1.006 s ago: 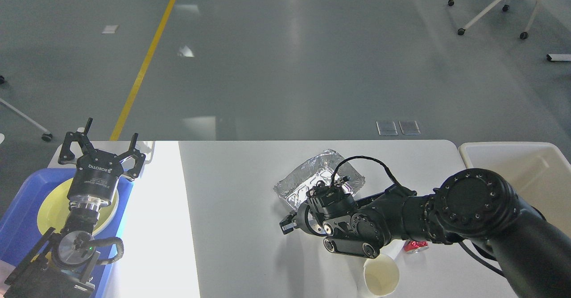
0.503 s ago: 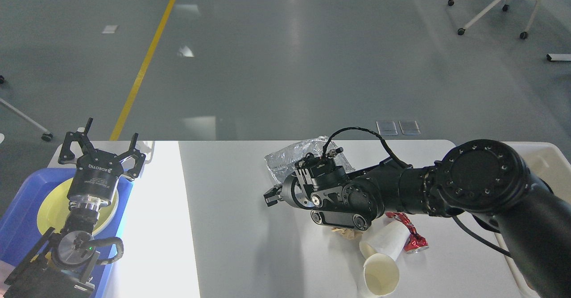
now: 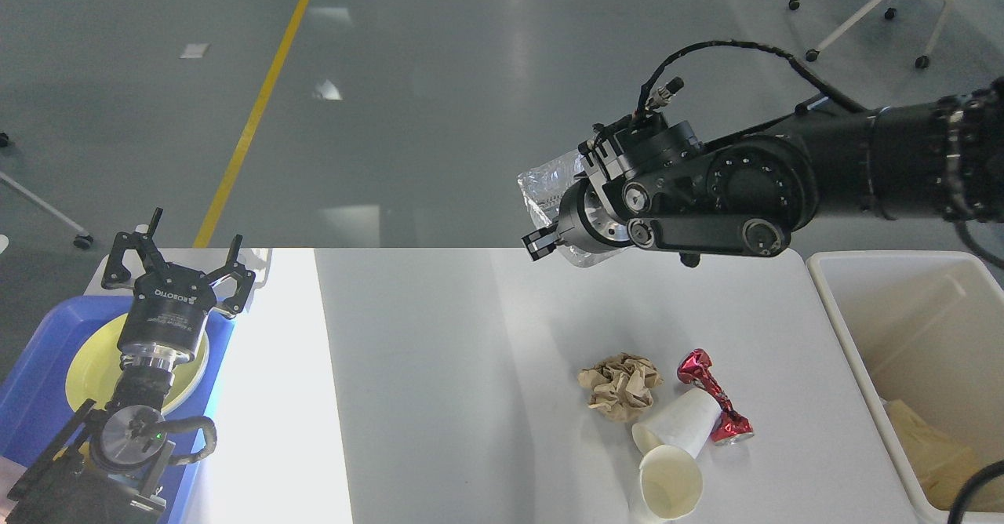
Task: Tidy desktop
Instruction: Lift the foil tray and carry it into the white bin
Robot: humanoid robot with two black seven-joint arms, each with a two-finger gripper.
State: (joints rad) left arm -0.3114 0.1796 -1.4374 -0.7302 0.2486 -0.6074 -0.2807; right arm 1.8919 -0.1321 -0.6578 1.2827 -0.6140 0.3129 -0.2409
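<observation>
White and plain, the desktop (image 3: 439, 383) fills the lower middle of the head view and is only partly cleared. At its right end stands a cream bin (image 3: 902, 328) with some crumpled waste already lying in its near corner. At the left end sits a blue tray (image 3: 35, 398) holding a yellow plate (image 3: 90, 371).

My right arm reaches in from the right, high above the far edge of the desktop. Its right gripper (image 3: 541, 241) looks closed on a crumpled foil container (image 3: 549, 191), held in the air off the surface; the fingers are seen small and dark, so how firmly it is pinched is hard to tell. The left gripper (image 3: 179, 261) points level and forward over the tray with its fingers spread and nothing between them.

Left to clear, I judge: a brown paper ball (image 3: 621, 384), two white paper cups (image 3: 674, 449) together, the upper lying on its side and the lower standing upright, and a red foil wrapper (image 3: 714, 398) touching the upper cup. The foil container has yet to reach the bin.
</observation>
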